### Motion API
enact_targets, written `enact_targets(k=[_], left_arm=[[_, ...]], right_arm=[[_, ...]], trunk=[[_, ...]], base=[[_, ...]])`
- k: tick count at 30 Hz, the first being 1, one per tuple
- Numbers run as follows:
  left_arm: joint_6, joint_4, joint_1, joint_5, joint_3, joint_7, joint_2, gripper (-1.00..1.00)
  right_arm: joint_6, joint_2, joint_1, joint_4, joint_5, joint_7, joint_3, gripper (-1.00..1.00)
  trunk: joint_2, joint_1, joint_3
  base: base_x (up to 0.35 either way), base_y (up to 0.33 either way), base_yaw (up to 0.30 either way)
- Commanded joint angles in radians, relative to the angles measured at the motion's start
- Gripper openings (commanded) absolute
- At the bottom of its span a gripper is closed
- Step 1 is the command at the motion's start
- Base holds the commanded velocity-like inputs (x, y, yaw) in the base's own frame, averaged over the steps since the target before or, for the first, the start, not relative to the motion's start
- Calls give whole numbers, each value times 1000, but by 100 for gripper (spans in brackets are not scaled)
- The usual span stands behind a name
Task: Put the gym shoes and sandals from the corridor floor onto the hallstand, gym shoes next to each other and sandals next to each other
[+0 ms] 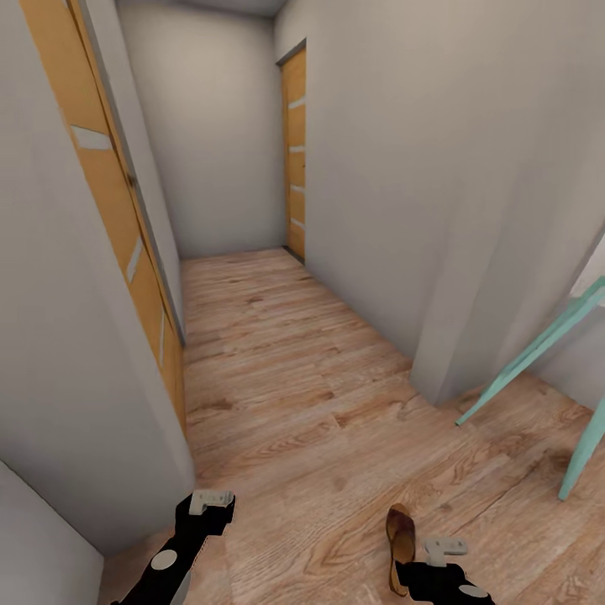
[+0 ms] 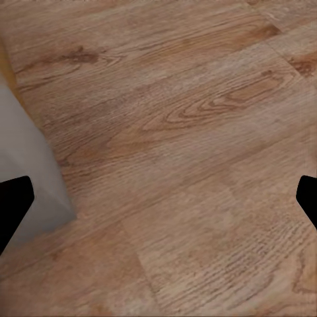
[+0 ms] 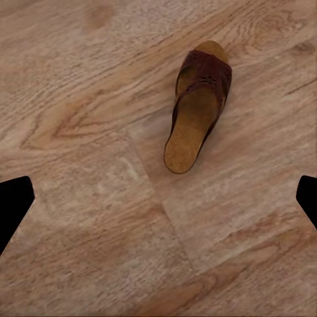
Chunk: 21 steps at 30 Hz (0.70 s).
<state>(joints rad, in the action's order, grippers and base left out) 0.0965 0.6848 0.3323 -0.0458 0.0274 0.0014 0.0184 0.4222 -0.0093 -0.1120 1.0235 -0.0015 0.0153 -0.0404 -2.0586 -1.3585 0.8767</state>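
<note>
Head view: right gripper [image 1: 444,550] just beside one sandal [image 1: 402,546] on corridor floor [image 1: 277,370]; left gripper [image 1: 210,502] well apart. Left wrist: fingers spread, empty. Right wrist: spread wide, empty, sandal ahead. Likely approaching; next, lower and close.

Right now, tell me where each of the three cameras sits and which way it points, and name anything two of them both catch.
Head view: on the robot's head, facing forward and down the corridor floor; both arms show at the bottom edge, with a sandal beside the right end effector.
Left wrist view: on the left arm, looking down at bare planks and a grey wall corner; black fingertips show at the edges.
Right wrist view: on the right arm, looking down at the sandal; black fingertips show at the edges.
Shared: head and right wrist views both catch the sandal.
</note>
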Motion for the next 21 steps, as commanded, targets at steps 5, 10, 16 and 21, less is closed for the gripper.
enact_targets(k=[5,10,16,21], left_arm=[[4,-1,1,-5,0,0,0,100],[4,-1,1,-5,0,0,0,100],[4,-1,1,-5,0,0,0,100],[4,-1,1,-6,0,0,0,100]], right_arm=[[6,0,0,2,0,2,-1,100],[6,0,-1,3,0,2,-1,100],[6,0,-1,3,0,2,-1,100],[6,0,0,3,0,2,-1,100]], trunk=[[0,0,1],[0,0,1],[0,0,1],[0,0,1]], base=[[20,154,0],[2,16,-114],[0,2,-260],[0,0,-89]])
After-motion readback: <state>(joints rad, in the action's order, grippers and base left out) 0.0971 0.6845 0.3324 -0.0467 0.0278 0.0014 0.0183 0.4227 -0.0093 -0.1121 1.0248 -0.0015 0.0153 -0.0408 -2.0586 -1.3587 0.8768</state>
